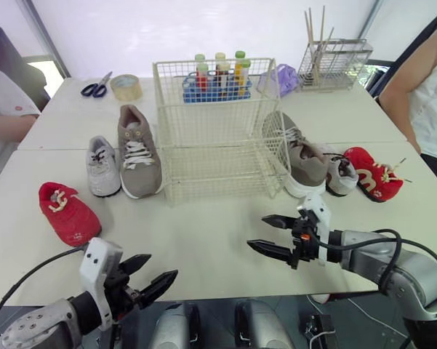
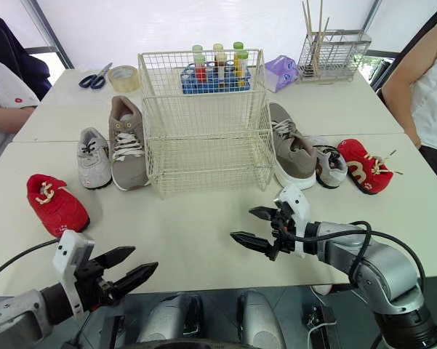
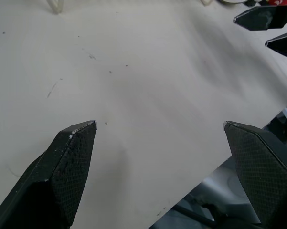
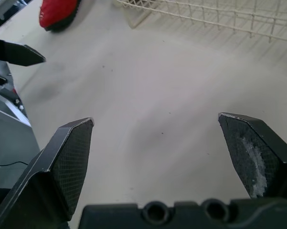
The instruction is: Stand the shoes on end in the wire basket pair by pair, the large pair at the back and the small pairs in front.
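Wire basket (image 1: 203, 109) is seen empty mid-surface (image 1: 218, 225); a large taupe shoe (image 1: 138, 153), small grey shoe (image 1: 102, 167) and red shoe (image 1: 67, 212) are laid flat at its left, their mates at its right. Left hand (image 1: 162, 265) and right hand (image 1: 256, 231) are held spread and empty at the near edge, likely staged for a first pick.

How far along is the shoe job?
Done: nothing; the cream wire basket holds no shoes. In hand: nothing; the left end effector and right end effector hang open, empty. Remaining: all six, the red baby shoe, small grey sneaker and large taupe sneaker to its left, their mates to its right.
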Robot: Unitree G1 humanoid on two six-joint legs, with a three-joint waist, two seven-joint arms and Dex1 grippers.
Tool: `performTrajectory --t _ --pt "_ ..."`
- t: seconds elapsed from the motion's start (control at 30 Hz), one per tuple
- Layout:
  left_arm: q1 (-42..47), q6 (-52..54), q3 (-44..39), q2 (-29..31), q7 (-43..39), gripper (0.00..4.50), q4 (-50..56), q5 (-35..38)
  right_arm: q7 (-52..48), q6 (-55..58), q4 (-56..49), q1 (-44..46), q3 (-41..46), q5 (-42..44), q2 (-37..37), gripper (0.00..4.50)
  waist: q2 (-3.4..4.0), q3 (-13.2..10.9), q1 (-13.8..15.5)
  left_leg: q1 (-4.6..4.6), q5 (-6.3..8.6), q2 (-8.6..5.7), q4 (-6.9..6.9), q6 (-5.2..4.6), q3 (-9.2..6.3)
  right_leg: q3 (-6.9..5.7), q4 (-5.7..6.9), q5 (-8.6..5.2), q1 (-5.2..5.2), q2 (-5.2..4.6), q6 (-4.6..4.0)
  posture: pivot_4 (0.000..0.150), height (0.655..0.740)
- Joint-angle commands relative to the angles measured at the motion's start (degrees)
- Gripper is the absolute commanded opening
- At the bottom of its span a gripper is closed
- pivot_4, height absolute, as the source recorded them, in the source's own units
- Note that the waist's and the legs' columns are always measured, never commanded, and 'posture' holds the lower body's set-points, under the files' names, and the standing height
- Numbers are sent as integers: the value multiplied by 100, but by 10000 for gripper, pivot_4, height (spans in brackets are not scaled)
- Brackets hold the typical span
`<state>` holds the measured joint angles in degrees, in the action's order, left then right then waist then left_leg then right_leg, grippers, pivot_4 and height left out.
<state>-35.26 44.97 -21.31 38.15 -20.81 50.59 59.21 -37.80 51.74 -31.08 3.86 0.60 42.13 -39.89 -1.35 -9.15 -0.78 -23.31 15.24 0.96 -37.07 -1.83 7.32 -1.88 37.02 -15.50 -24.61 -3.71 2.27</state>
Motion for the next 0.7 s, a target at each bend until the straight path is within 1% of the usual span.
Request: performTrajectory --t 0.03,0.23,0.37,0.47,0.6,0.7 --pt "-29 -184 -116 -8 -61 44194 -25 -182 -70 -188 -74 54 -78 -187 -70 45000 0 0 1 0 0 0 0 0 0 0 0 0 0 0 0 1500 7400" --pt "57 -207 -112 -54 -39 44194 -147 -173 -430 -328 112 106 67 13 -2 45000 1 -1 1 -1 0 0 0 -1 0 -1 -1 0 -1 0 0 1500 7400" --pt "143 -227 6 -24 -39 44194 -224 -455 -504 -442 232 220 37 -67 14 45000 1 -1 1 -2 0 0 0 -1 0 -1 -1 0 0 0 0 1500 7400" --pt "200 -237 35 -98 -59 44194 -271 -440 -538 -599 255 268 1 -153 19 45000 1 -1 0 -2 1 0 1 -1 0 -1 -1 0 -2 0 0 1500 7400" --pt "196 -248 -36 -133 -237 44194 -261 -240 -534 -769 297 290 -65 -337 4 45000 1 -1 0 -5 1 0 1 -2 0 -1 -2 0 -4 -1 0 1500 7400" --pt "392 -199 14 -93 -144 44194 -393 -411 -514 -755 615 523 -145 -487 48 45000 2 -2 -2 -4 1 0 1 -2 0 -1 -2 0 -4 -1 0 1500 7400"
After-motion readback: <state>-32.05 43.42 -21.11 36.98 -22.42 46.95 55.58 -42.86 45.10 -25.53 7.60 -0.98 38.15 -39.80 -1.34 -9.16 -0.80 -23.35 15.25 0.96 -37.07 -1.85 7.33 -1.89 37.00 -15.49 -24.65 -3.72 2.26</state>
